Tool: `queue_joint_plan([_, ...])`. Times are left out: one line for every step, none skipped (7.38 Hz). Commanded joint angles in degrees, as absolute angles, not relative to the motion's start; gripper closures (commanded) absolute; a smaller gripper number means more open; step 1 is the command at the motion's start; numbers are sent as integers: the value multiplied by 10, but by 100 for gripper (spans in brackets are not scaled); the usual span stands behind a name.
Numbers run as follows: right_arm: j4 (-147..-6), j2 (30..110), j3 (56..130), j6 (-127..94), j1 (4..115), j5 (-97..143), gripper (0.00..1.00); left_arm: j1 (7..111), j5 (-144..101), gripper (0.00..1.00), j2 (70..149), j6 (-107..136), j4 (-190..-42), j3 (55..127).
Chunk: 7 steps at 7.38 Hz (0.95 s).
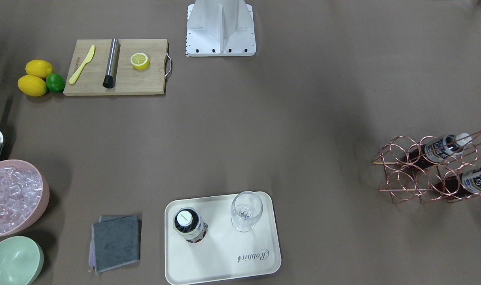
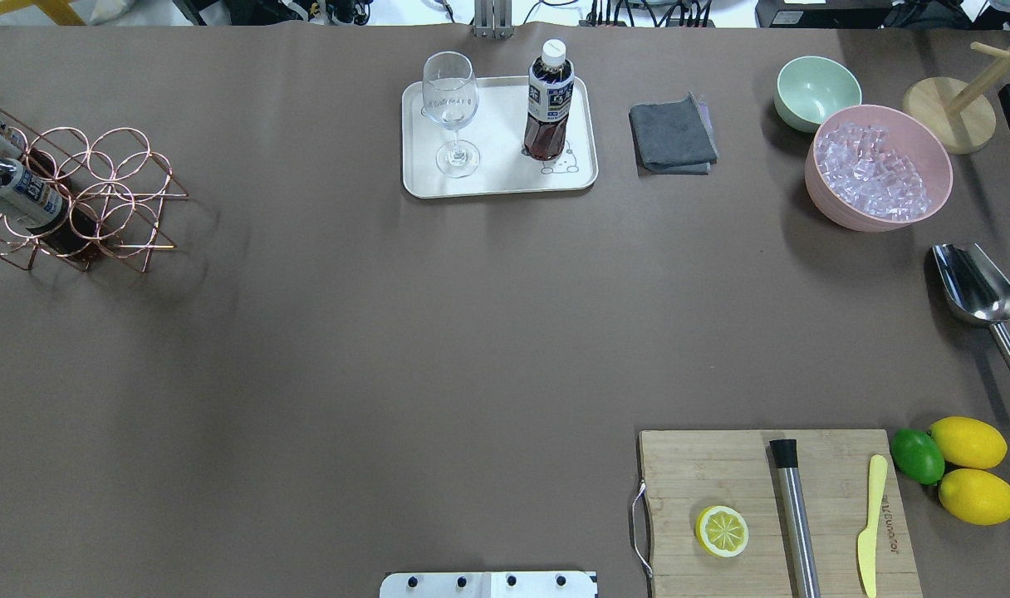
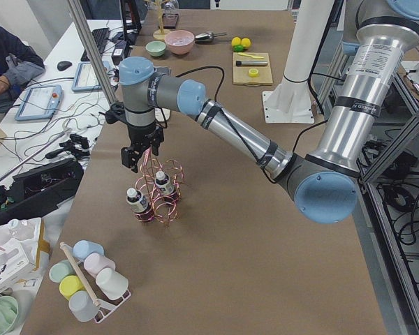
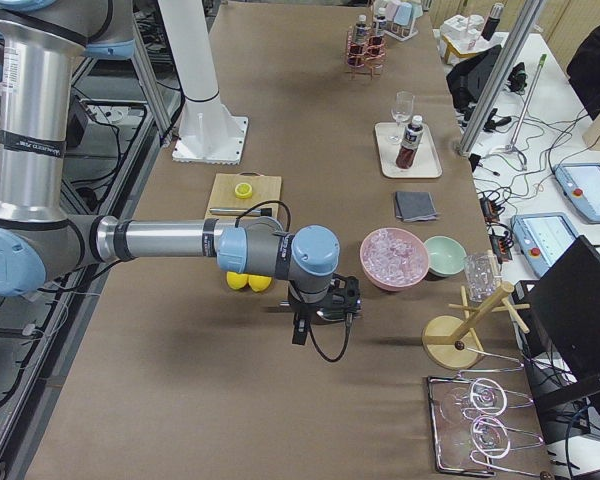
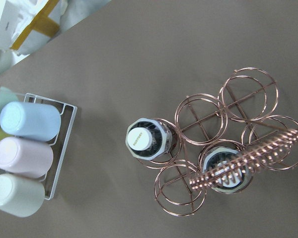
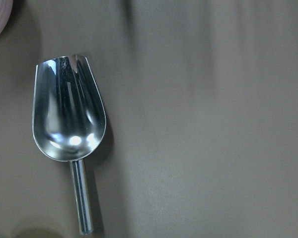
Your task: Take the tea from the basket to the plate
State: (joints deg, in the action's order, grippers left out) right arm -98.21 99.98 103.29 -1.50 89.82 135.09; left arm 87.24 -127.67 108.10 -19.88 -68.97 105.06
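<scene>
1. Nearest the robot's base, on its right, the rectangular wooden cutting board (image 2: 721, 473) lies flat and carries a halved yellow lemon (image 2: 722, 531).

2. Further out on the right, the right gripper (image 4: 315, 318) hangs above the polished steel scoop (image 6: 69, 119). The scoop lies flat on the brown table (image 2: 389, 332). Only the side camera shows this gripper, and its jaws are wide open.

3. On the left stands the rose-gold wire basket (image 5: 248, 89) of six ring cells. It holds two small clear bottles of dark liquid, both upright with white caps up. One bottle (image 5: 145, 140) is in plain view. The other bottle (image 5: 227, 171) sits under the coiled handle. The left gripper (image 3: 141, 162) hangs at the top of that handle. I cannot tell whether it touches the handle, but its jaws are wide open.

4. Farthest out lies the cream-white rectangular plate (image 2: 505, 178). The tea (image 2: 549, 104), a clear bottle of red-brown liquid with a white cap, stands on it. Its long axis is vertical, with the cap pointing up and the base on the plate beside the bear drawing. A stemmed clear glass (image 2: 451, 112) stands on the same plate, apart from the tea.
</scene>
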Motion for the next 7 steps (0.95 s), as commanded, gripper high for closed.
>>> queue_joint_plan([-981,991,1027,-16,897,1347,0,914,-1277,2,1054,-136,-683,1046])
queue_joint_plan([-982,974,1018,-15,897,1346,0,922,-1289,2,1034,-135,-679,1043])
queue_joint_plan([-982,972,1019,-14,897,1341,0,921,-1290,2,1013,-136,-685,1039])
queue_joint_plan([-982,974,1017,-14,897,1340,0,921,-1315,2,1006,-137,-713,1005])
queue_joint_plan([-982,974,1017,-14,897,1340,0,922,-1334,2,994,-136,-755,975])
queue_joint_plan([-982,976,1022,-15,897,1341,0,922,-1334,2,974,-135,-771,969])
queue_joint_plan([-982,983,1024,-15,897,1341,0,923,-1335,2,963,-129,-772,969])
